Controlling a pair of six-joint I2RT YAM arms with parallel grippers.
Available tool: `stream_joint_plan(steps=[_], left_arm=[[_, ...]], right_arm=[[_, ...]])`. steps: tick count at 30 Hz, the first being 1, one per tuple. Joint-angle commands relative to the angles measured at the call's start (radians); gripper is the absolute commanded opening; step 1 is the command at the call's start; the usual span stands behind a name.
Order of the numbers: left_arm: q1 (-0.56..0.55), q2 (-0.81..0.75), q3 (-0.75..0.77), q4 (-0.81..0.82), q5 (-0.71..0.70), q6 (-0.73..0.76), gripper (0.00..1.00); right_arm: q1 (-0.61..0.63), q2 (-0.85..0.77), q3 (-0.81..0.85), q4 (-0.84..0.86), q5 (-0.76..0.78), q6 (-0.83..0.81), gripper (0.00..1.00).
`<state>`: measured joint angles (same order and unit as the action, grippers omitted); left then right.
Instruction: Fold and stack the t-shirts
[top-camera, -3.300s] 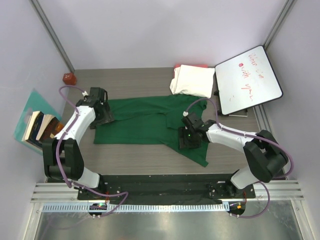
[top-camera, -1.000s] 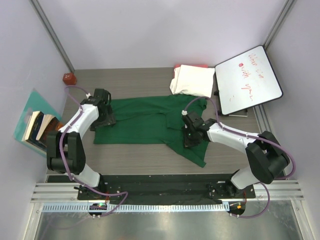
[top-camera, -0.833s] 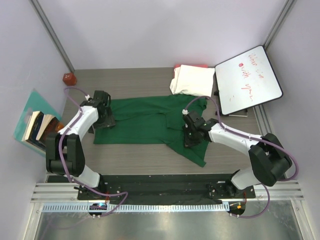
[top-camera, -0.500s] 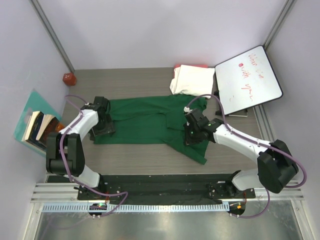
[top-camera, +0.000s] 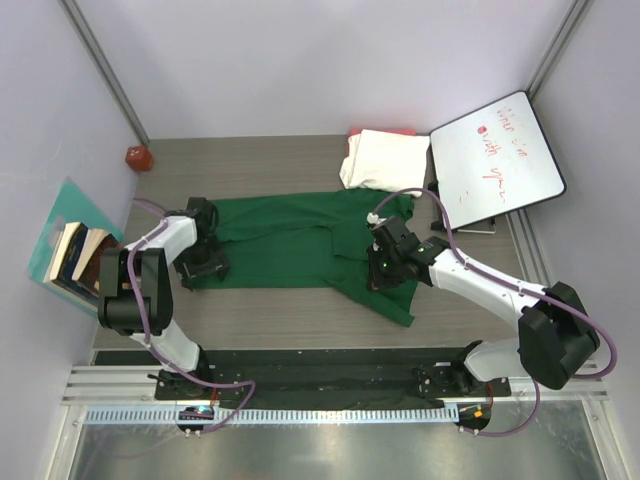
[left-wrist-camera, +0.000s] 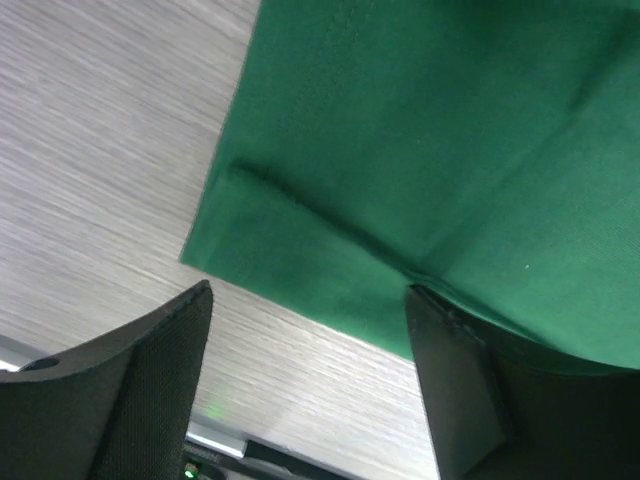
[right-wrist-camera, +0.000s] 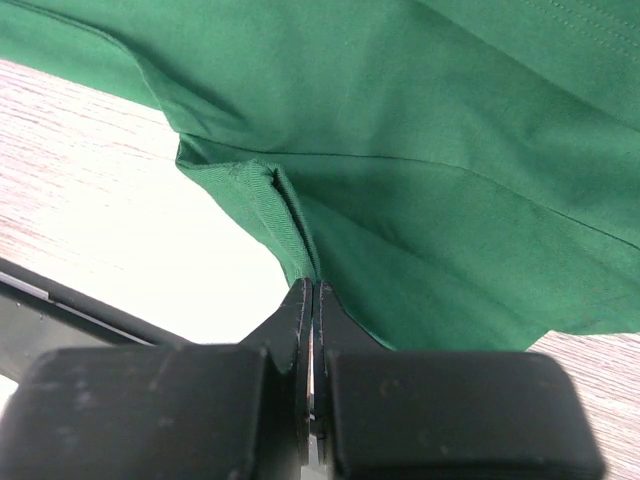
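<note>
From above, the dark green t-shirt (top-camera: 290, 240) lies spread across the middle of the table (top-camera: 260, 160), with one part trailing toward the near edge on the right. The cream-white bundle (top-camera: 385, 160) sits at the far right on a red-pink cloth edge (top-camera: 380, 131), just beside the whiteboard (top-camera: 495, 160). Its near edge meets the green shirt's far right corner. The left gripper (top-camera: 203, 262) is low at the shirt's near-left corner. The right gripper (top-camera: 385, 272) is on the cloth where the trailing part begins.

In the left wrist view, the jaws stand wide open and hold nothing. The shirt's hem corner lies between the fingers (left-wrist-camera: 140, 380), with bare table to the left. Whether the tips touch the cloth cannot be told.

In the right wrist view, the jaws are closed tight on a thin raised fold of the green fabric, and the rest of the cloth slopes away from the pinch.

The fold looks barely begun, and several things could go wrong. The right pinch holds only a narrow ridge, so a quick lift may let it slip out. It might also drag the whole shirt rather than turn one part over. If the left jaws close slightly off the corner, they may catch table or a single layer. The two arms would then pull unevenly and the fold would skew. A long sweep toward the far right could also disturb the folded bundle.
</note>
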<state>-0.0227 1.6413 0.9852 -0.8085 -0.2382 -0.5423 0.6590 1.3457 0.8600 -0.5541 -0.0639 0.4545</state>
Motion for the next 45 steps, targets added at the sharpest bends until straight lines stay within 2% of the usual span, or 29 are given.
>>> stream_joint_plan(steps=[1,7,12,16,32,40,45], left_arm=[[0.013,0.040,0.036,0.011,0.017,0.007,0.75],[0.015,0.031,0.035,0.003,-0.009,0.010,0.66],[0.020,-0.004,0.036,0.012,-0.024,0.008,0.70],[0.079,-0.023,0.036,0.019,-0.016,0.015,0.69],[0.113,0.032,0.112,0.025,-0.013,0.022,0.69],[0.113,0.098,0.115,0.019,0.011,0.031,0.68],[0.113,0.081,0.099,0.005,0.013,0.031,0.64]], right_arm=[[0.001,0.001,0.034,0.022,-0.019,-0.022,0.01],[0.001,0.018,0.036,0.028,-0.024,-0.020,0.01],[0.001,0.023,0.033,0.028,-0.021,-0.013,0.01],[0.001,0.015,0.027,0.026,-0.016,-0.008,0.01],[-0.002,0.004,0.017,0.020,-0.004,0.000,0.01],[-0.001,0.000,0.008,0.020,-0.001,0.010,0.01],[-0.002,0.010,0.014,0.020,-0.002,0.006,0.01]])
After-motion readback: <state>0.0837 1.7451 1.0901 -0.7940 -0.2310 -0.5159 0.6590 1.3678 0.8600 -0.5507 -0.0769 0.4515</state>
